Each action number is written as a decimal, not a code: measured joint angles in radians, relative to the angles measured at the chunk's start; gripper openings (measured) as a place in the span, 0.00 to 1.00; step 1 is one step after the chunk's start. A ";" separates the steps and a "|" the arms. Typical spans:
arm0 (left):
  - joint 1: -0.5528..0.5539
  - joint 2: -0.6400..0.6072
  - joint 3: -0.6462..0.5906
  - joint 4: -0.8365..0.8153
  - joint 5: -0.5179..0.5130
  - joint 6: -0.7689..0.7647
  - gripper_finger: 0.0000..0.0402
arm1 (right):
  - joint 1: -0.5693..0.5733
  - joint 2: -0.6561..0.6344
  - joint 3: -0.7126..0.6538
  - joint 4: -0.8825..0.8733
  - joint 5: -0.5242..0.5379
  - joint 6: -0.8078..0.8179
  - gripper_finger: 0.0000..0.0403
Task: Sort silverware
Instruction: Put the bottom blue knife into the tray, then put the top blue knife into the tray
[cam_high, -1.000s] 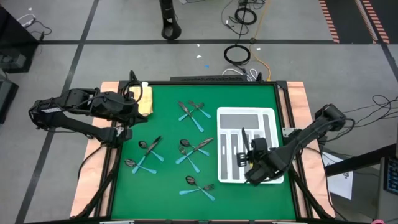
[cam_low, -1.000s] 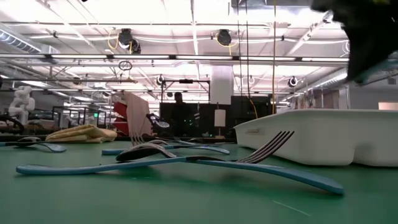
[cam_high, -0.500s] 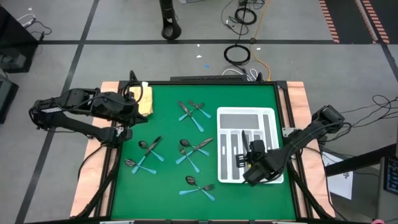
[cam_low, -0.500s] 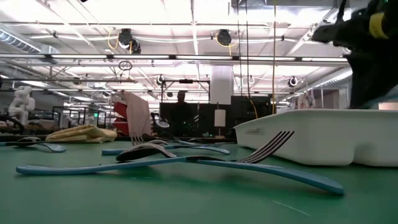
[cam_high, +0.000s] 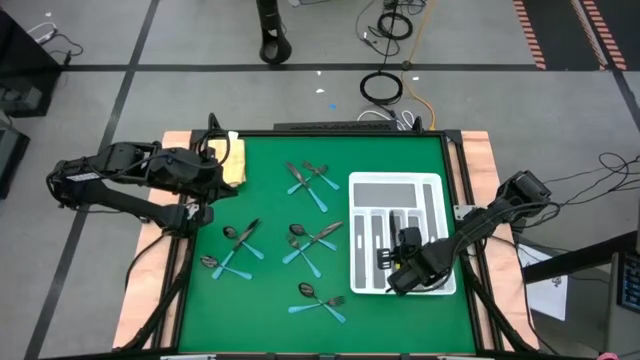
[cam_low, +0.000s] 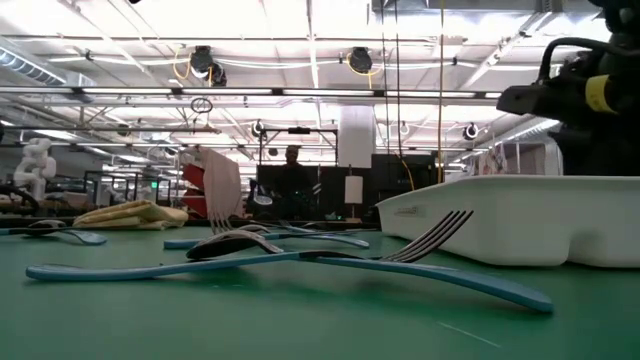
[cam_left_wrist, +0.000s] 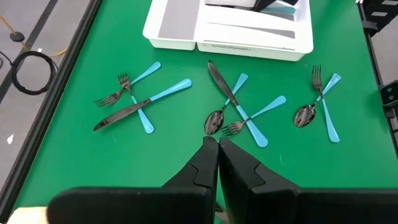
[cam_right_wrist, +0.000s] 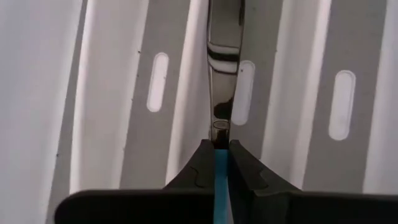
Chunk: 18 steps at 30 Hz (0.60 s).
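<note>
Green counter, left to right: my left jaws (cam_left_wrist: 217, 144) sit pressed together, empty, by the yellow cloth (cam_high: 233, 157). Four crossed clusters of silverware (cam_high: 311, 181), eleven or so pieces, lie mid-counter. My right jaws (cam_right_wrist: 220, 149) pinch a knife (cam_right_wrist: 224, 37) by its teal handle, over the white tray (cam_high: 392, 182). Light, stiff, slippery; I'd take hold at the plastic handle.

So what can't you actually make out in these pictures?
- High view: the right gripper, over the white tray, hides the handle of the piece it holds.
- Right wrist view: that piece's blue handle is partly covered by the fingers.
- Low view: the tray's wall hides its compartments.
</note>
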 joint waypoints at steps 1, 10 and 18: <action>0.000 0.000 0.000 0.000 0.000 0.000 0.05 | -0.002 0.000 0.000 -0.001 -0.005 -0.007 0.01; 0.000 0.000 0.000 0.001 0.000 0.000 0.05 | 0.013 -0.001 0.013 -0.009 -0.042 -0.021 0.26; 0.000 0.001 -0.004 0.060 0.048 -0.021 0.05 | 0.024 -0.029 0.109 -0.063 0.104 -0.133 0.48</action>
